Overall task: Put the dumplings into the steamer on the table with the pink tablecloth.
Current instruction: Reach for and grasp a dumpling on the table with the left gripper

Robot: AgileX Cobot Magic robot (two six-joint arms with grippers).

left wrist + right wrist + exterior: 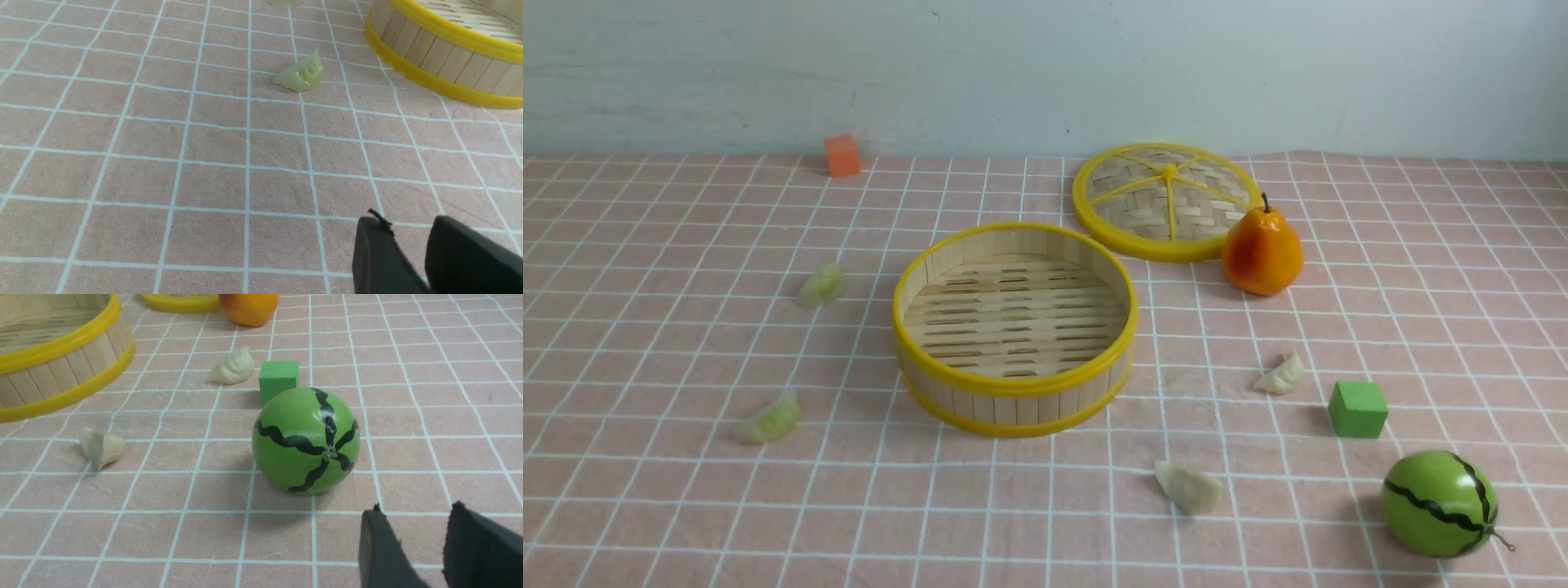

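- Front view: the steamer (1013, 384) stood mid-table on the pink tablecloth (645, 327), a round bamboo basket with yellow rims and a slatted floor.
- The far green dumpling (822, 285) and the near green dumpling (768, 420) lay to its left. The far off-white dumpling (1281, 376) and the near off-white dumpling (1190, 487) lay to its right. All four were pleated crescents resting on the cloth outside the basket.
- Left wrist view: my left gripper (408, 222) hung low over bare cloth and pointed toward the near green dumpling (299, 74), well apart from it. Its two black fingers (380, 253) stood slightly parted with nothing between them. The steamer (441, 61) wall lay beyond.
- Right wrist view: my right gripper (416, 510) hung low, just beside the watermelon (306, 441). Its fingers (474, 543) were parted and pinched nothing. The near off-white dumpling (101, 446) lay near the steamer (61, 367). The far off-white dumpling (233, 367) lay beside the green cube (278, 375).
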